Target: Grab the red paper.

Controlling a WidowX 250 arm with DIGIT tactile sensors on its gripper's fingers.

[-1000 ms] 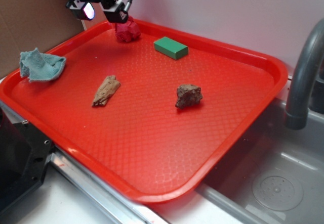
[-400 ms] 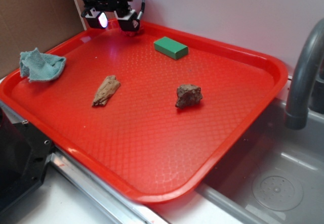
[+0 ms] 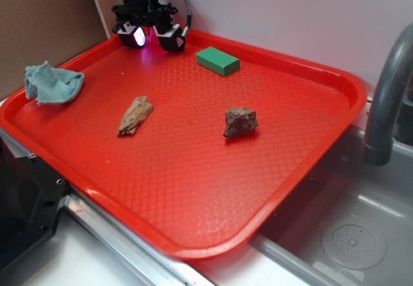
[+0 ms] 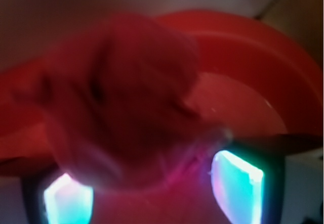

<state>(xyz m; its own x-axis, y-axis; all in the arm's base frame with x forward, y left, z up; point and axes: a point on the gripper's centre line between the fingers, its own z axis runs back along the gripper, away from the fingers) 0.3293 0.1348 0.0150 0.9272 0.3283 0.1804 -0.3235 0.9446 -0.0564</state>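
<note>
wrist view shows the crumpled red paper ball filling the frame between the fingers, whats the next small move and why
Probably close the gripper. In the wrist view the crumpled dark red paper ball sits blurred and very close, between the two lit fingers, which stand apart on either side of it. From outside, the gripper is low at the far corner of the glossy red plastic tray, hiding the ball. Contact cannot be confirmed.

Kitchen: sink (image 3: pixel 361 234); faucet (image 3: pixel 386 99)
</note>
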